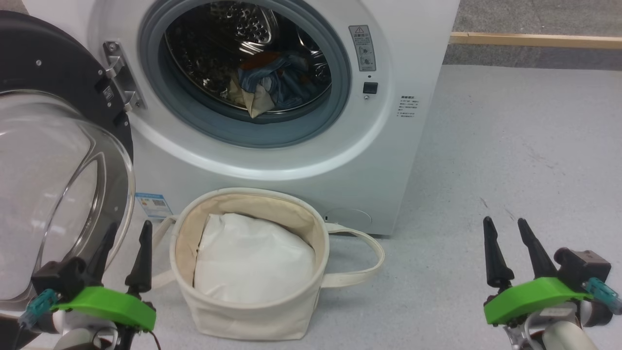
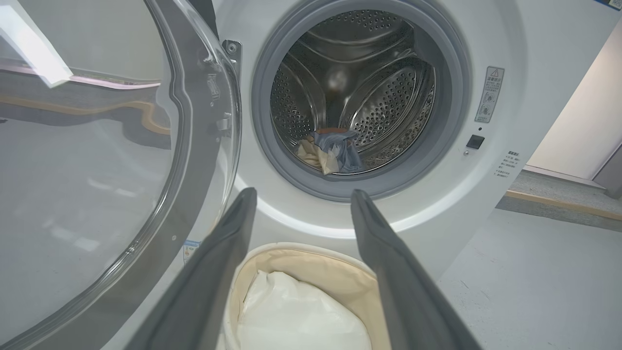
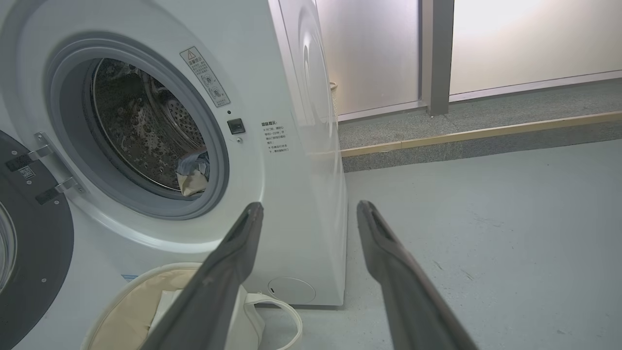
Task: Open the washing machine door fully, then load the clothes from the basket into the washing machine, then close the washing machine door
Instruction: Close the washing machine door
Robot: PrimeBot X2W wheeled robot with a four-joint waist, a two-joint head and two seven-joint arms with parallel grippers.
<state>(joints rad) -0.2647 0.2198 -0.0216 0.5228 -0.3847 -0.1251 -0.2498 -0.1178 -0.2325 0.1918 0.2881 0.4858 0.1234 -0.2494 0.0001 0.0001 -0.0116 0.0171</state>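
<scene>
The left claw [image 1: 129,227] sits just beside the door [image 1: 63,170], close to its domed glass. A push there looks likely to skid off the curve instead of swinging the door round. The basket [image 1: 252,321] stands hard against the machine [image 1: 388,121] below the opening. One loop handle lies toward the door side, so I would watch for the closing door snagging it. The clothes [image 1: 274,82] lie low at the front of the drum [image 1: 218,63], and a cream fold reaches toward the grey ring. If it slumps forward, the door may trap it and fail to latch.

Both claws are spread wide and hold nothing. The right claw [image 1: 505,223] hangs over bare floor, well apart from the machine. Whether the left one touches the glass I cannot tell.
</scene>
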